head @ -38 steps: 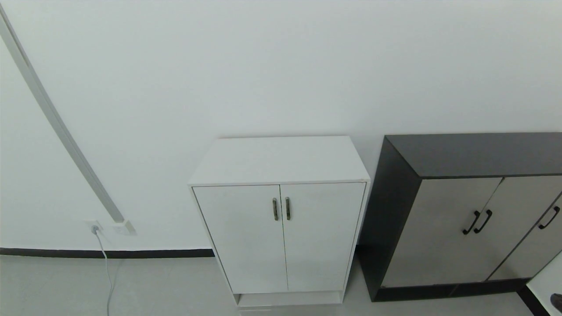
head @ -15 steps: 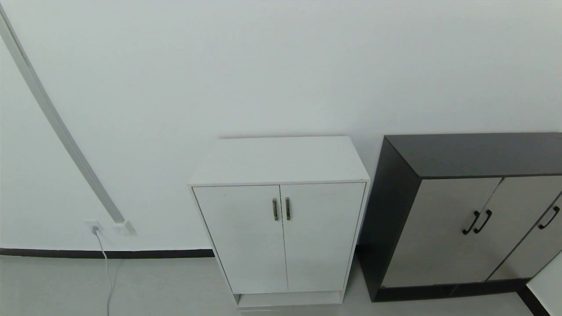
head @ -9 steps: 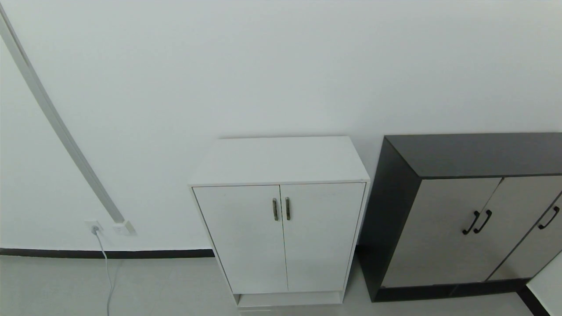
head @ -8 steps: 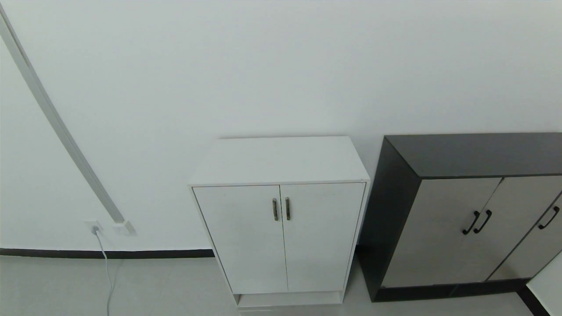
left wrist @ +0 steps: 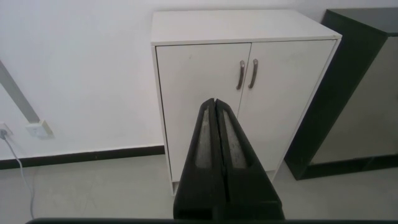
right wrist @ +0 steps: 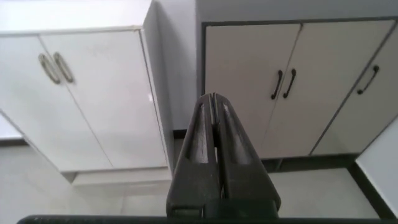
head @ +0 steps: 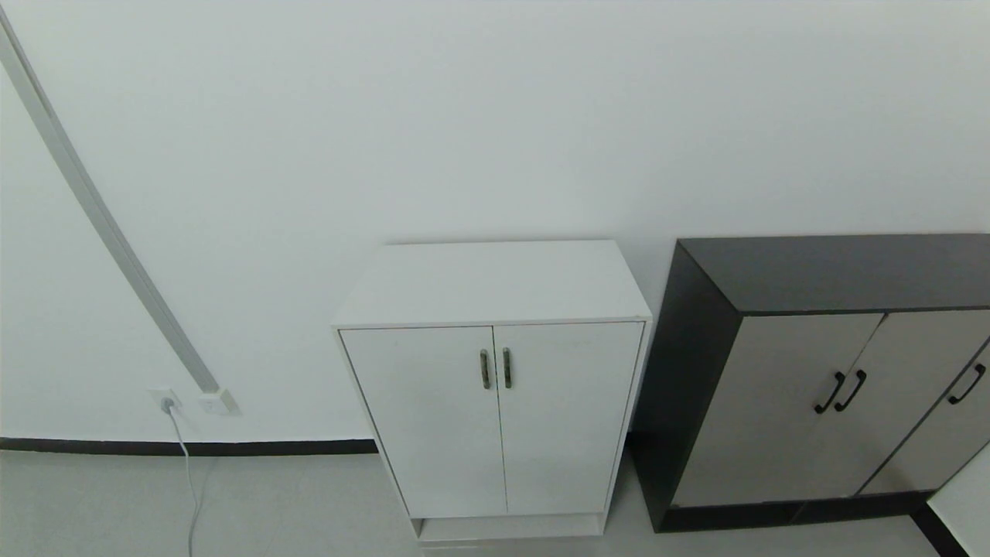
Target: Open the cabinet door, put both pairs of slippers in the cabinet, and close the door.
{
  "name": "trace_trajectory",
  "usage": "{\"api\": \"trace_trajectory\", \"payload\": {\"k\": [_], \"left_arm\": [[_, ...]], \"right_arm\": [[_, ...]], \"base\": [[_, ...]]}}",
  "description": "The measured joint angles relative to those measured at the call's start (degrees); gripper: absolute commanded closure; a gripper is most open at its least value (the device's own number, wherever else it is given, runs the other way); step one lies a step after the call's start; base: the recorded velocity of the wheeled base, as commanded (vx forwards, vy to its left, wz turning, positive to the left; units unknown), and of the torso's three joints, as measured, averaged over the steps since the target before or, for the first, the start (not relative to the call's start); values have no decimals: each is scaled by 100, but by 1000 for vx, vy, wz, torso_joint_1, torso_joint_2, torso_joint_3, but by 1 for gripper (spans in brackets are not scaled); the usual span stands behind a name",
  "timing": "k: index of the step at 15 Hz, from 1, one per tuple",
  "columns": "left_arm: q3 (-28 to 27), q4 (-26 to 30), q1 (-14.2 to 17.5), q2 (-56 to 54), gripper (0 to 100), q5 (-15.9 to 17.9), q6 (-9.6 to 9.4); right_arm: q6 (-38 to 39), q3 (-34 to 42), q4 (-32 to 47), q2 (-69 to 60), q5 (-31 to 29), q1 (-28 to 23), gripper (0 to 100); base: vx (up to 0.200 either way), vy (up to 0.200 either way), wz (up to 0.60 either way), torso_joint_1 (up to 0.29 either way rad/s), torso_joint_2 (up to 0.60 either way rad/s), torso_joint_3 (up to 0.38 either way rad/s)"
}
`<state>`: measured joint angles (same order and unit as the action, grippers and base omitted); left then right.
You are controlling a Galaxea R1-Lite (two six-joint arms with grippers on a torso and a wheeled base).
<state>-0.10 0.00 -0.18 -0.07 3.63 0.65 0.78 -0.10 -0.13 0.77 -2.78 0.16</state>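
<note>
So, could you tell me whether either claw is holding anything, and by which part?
Nothing is held: the left claw and the right claw are both shut on nothing.

Text: none legible | labels and brands: none legible | numbers and signs: none legible | plain surfaces: white cabinet (head: 433, 418), dark cabinet (head: 781, 402) to its right, wall (head: 495, 116), wall socket (head: 165, 400) far left

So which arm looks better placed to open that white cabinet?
Probably the left. The left gripper, shut, points squarely at the white cabinet, its handles just off the tip. The right gripper faces the gap by the dark cabinet, farther from those handles.
</note>
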Motion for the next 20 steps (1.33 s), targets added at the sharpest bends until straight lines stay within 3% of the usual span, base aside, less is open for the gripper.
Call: {"api": "trace_trajectory", "payload": {"k": [4, 20], "left_arm": [[0, 0, 0, 0, 100, 4, -13], [0, -2, 0, 0, 100, 4, -40]], "right_arm": [[423, 10, -35, -72, -269, -9, 100], [354, 10, -29, -87, -250, -16, 100]], "base": [[0, 0, 0, 0, 0, 0], [0, 0, 0, 0, 0, 0]]}}
